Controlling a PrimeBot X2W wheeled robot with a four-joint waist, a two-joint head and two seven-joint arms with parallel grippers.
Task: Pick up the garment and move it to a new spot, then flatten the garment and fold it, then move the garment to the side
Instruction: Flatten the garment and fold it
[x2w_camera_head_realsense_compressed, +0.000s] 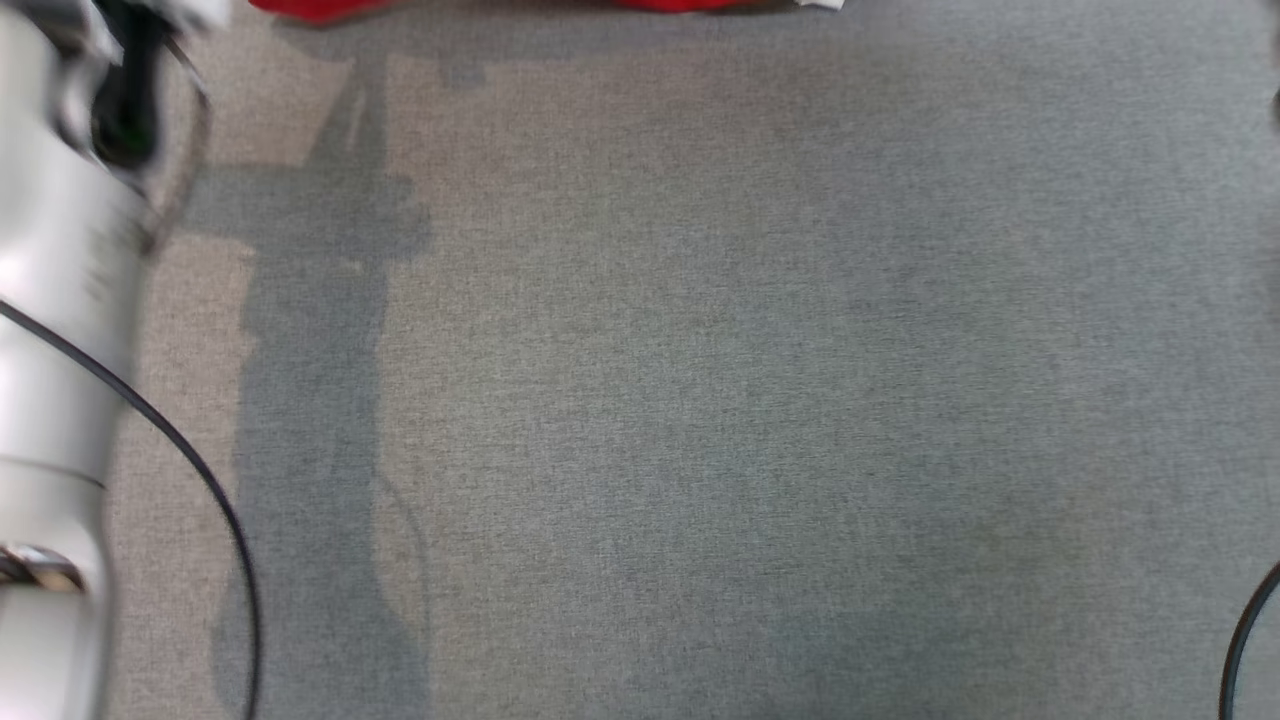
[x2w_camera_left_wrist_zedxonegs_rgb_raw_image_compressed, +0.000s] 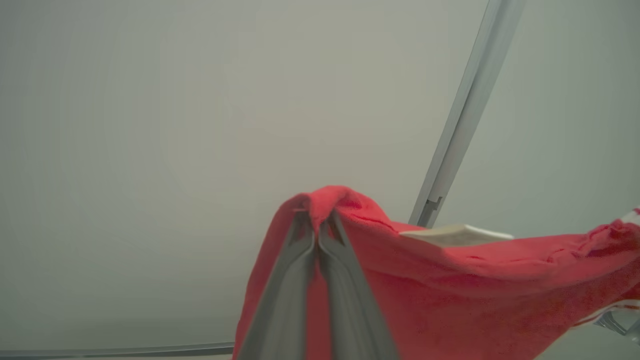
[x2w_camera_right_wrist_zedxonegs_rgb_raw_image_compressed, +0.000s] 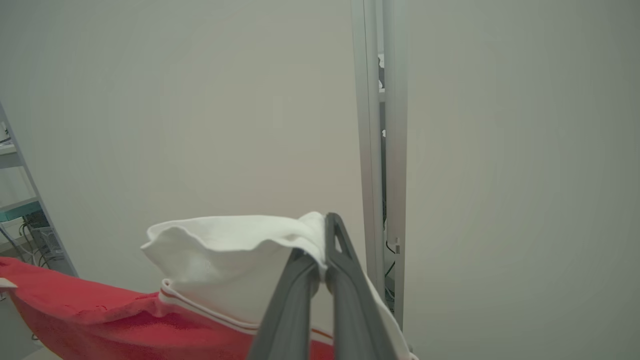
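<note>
The red garment hangs in the air, stretched between both arms. My left gripper is shut on a fold of its red cloth, near a small white label. My right gripper is shut on the white sleeve, whose white-red striped trim meets the red body below. In the head view only a thin strip of the garment shows along the top edge, above the grey carpet. The printed front is hidden.
Grey carpet spreads across the head view, with my pale left forearm and its black cable at the left. A pale wall and a metal frame post stand ahead of the wrists. Shelving shows at the far left.
</note>
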